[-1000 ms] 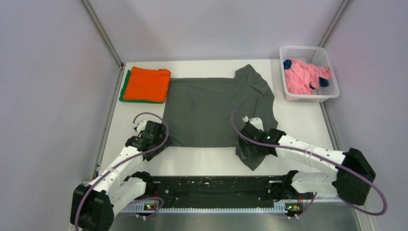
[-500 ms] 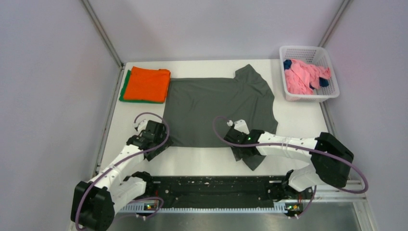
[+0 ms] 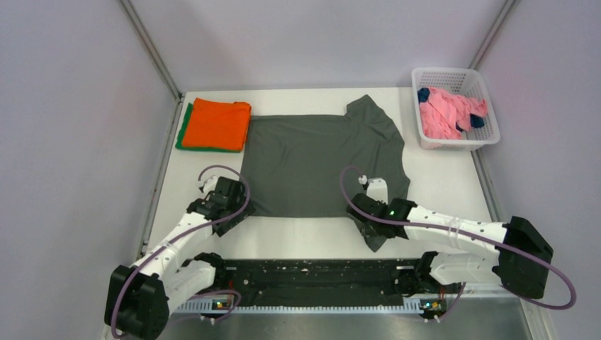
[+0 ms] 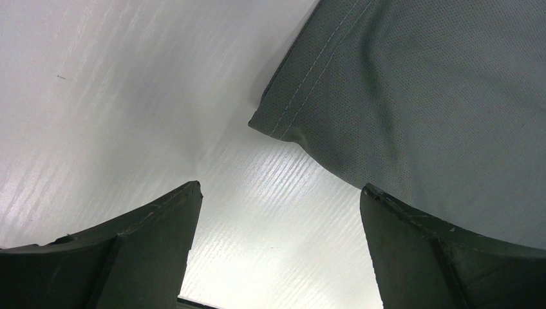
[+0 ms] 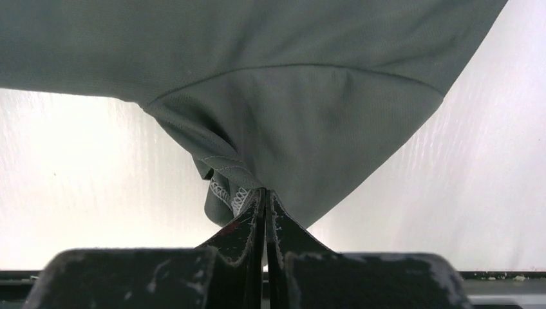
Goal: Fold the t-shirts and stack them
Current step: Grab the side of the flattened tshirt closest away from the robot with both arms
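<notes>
Right gripper [image 5: 265,192] has closed, pinching olive-grey t-shirt [image 3: 312,163] by near sleeve [image 5: 309,129]; left gripper [image 4: 280,187] gapes; hem [image 3: 252,166] points left.

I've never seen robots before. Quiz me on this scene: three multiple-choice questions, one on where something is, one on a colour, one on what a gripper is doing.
1. Where does the folded orange t-shirt lie?
A. in the basket
B. under the left arm
C. on the folded green t-shirt, at the far left

2. What colour is the spread-out t-shirt?
A. dark olive-grey
B. pink
C. navy blue

3. What is the right gripper doing?
A. standing wide open
B. shut on the spread-out t-shirt's edge
C. hidden from every view

Answers:
1 C: a green edge shows under the orange cloth in the top view.
2 A: the flat shirt is dark olive-grey in all three views.
3 B: the right wrist view shows the jaws closed together, with a stitched hem pinched between them.
</notes>
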{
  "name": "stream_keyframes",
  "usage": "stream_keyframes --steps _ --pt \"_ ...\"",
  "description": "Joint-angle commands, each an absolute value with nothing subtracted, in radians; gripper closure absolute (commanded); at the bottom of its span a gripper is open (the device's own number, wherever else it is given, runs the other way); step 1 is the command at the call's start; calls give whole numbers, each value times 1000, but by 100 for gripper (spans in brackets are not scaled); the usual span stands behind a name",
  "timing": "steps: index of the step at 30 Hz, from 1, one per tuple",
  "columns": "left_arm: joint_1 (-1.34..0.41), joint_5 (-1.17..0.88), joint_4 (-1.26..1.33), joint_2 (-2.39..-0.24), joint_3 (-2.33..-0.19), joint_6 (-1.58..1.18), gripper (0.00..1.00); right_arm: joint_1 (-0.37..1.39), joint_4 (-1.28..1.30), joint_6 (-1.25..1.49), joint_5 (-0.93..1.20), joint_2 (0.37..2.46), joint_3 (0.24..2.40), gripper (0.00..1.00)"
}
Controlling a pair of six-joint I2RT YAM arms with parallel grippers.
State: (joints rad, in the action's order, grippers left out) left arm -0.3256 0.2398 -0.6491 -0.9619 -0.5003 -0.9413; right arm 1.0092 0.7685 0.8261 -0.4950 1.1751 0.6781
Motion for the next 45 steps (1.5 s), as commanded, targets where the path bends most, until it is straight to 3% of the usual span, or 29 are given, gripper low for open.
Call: stream_keyframes --steps 1,15,20,22,25,35,40,45 --pt "-328 236 -619 -976 -521 -937 3 999 703 778 -403 1108 644 100" --pt "-328 220 -601 -1009 -522 -930 6 1015 445 596 -147 1314 618 99" --pt "-328 227 -605 -1006 -523 -931 6 1027 506 588 -158 1285 649 58" --pt "-327 227 -609 -1005 -526 -931 6 1028 532 599 -161 1222 655 48" --pt "-328 229 -619 -1000 -530 -931 6 1027 584 637 -193 1100 653 41" --pt "-328 223 -577 -1018 -519 -936 14 1015 862 1002 -362 866 566 39" --pt "-328 209 -531 -1078 -523 -934 30 971 865 1051 -352 808 511 44" --pt "-328 217 -471 -1126 -519 -937 52 966 831 1075 -305 790 460 49"
